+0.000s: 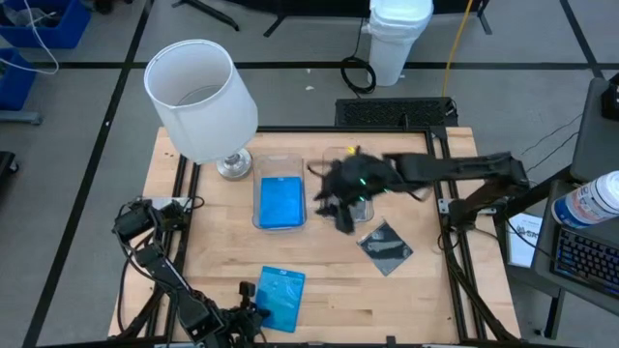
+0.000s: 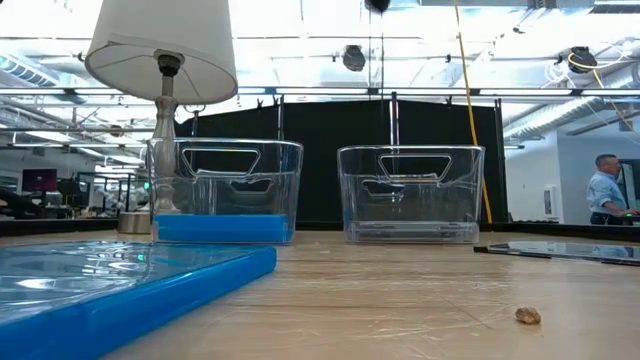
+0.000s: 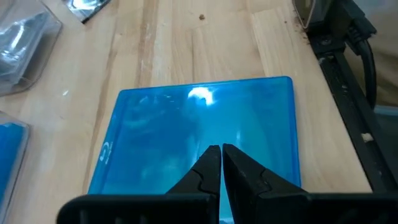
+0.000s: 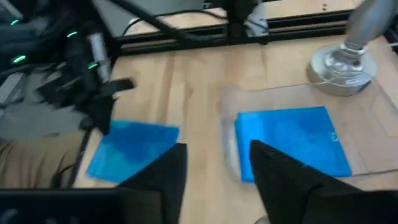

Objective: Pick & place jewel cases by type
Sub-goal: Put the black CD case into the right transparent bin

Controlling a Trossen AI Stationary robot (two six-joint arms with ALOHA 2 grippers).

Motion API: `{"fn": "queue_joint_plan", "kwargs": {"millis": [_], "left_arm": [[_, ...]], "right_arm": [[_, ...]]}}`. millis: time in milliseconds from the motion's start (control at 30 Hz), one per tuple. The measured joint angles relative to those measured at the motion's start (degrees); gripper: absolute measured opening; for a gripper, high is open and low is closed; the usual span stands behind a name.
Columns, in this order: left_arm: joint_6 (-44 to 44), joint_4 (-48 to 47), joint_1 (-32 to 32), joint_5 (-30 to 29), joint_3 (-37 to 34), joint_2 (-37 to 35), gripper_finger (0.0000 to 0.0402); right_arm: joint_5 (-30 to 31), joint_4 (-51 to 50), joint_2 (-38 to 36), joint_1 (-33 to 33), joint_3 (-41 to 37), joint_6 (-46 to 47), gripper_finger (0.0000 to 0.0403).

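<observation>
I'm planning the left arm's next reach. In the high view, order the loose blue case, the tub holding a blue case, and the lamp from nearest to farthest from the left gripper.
From the left gripper:
1. Loose blue case, right beside it at the table's near edge.
2. Tub holding a blue case, mid-table.
3. Lamp, far left corner.

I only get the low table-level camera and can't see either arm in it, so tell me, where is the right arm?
Observer: The right arm reaches in over the right-hand clear rectangular plastic tub, with its jaws open and holding nothing.
Operator: And the left arm?
Observer: The left arm is at the table's near edge, jaws shut, at the edge of the flat bright blue square plastic jewel case lying outside the tubs.
Operator: How does the dark case lie?
Observer: The flat smoky dark grey jewel case lies on the wood turned cornerwise, like a diamond.
</observation>
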Motion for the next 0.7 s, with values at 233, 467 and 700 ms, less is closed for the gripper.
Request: {"fn": "queue_joint_plan", "kwargs": {"millis": [233,467,700], "left_arm": [[-0.29,0.64,1.31,-0.7,0.0,0.0,0.0026],[-1.07,0.7,2.58,-0.26,0.0,0.0,0.0026],[3.06,1.25,4.21,-0.31,0.0,0.0,0.0026]], "right_arm": [[7.44,-10.49,-6.69,11.96,0.0,6.41,0.0047],[19.66,-16.58,-8.4,27.37,-2.56,13.07,0.001],[34.57,-0.7,-8.18,38.2,-20.96,18.64,0.0003]]}}
